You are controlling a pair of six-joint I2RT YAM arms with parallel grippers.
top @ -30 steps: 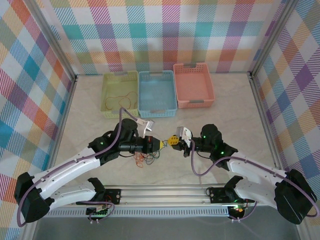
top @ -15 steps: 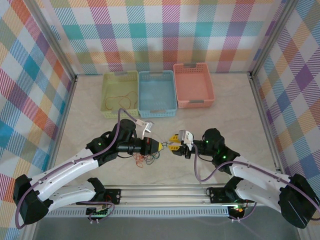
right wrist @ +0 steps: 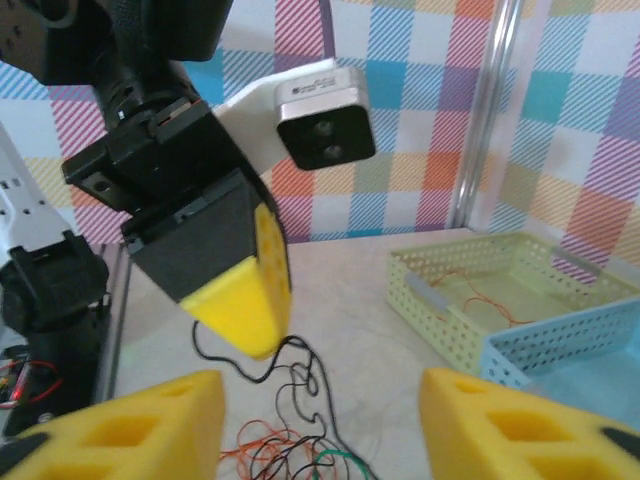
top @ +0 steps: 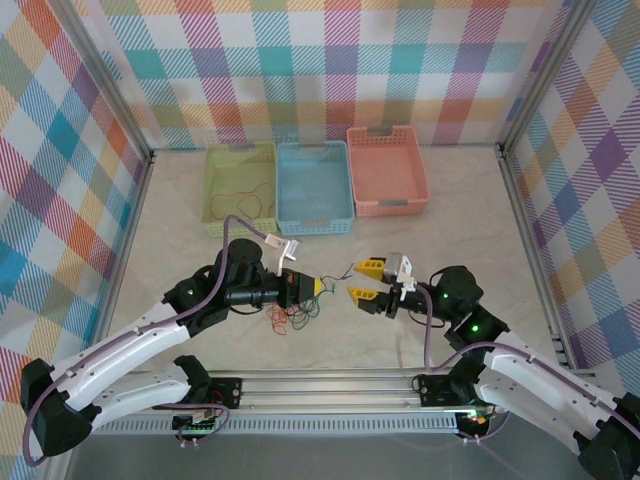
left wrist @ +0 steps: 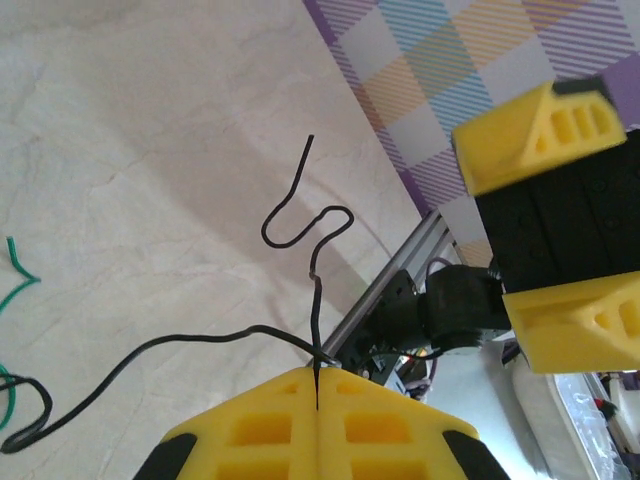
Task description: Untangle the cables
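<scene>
The left end effector (top: 318,286) pinched 1 black cable (left wrist: 315,300) between closed pads. The right end effector (top: 362,281) stood open, holding nothing (just right of it). Other cables (top: 287,320) lay tangled on the tabletop (top: 450,220) below.

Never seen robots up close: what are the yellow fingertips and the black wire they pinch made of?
Yellow fingertips: likely matte moulded or printed plastic, judging by hollow ribbed pockets. Black cable: probably plastic-sheathed wire; thin, faintly glossy, holding sharp kinks.

Top view looks down; 2 wrist views seemingly face each other.
</scene>
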